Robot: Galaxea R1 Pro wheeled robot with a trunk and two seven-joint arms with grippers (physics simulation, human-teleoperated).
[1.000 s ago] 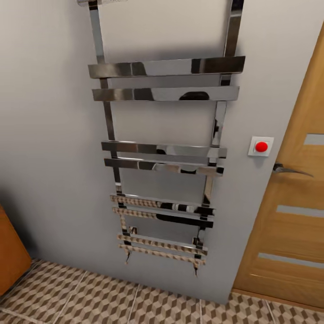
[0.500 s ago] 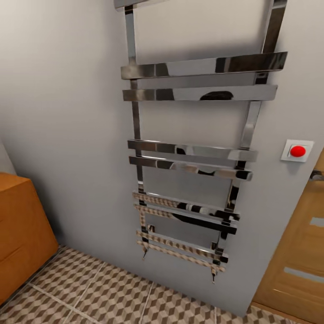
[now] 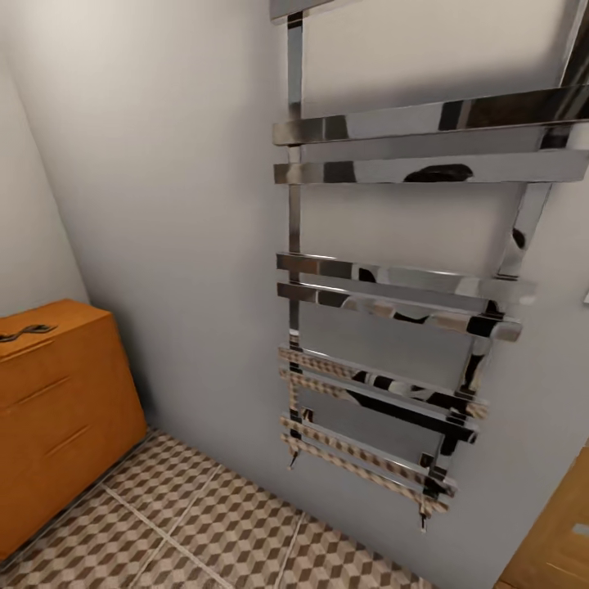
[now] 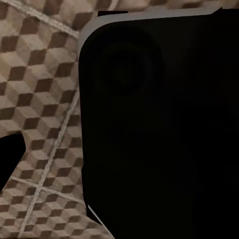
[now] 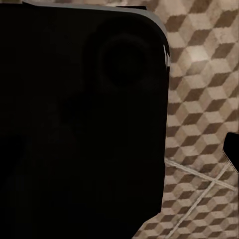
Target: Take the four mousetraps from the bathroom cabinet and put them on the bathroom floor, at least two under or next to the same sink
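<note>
Looking down the wrist views I can't tell either claw's state, just dark housing over the cube-pattern floor tiles (image 4: 45,69). The orange cabinet (image 3: 57,409) sits left; a mousetrap visible, so swinging could clip the chrome towel rail (image 3: 384,327).

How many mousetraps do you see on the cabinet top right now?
1, a dark wire shape, apparently a mousetrap, on the cabinet top at the head view's left edge. Others may sit beyond the frame.
</note>
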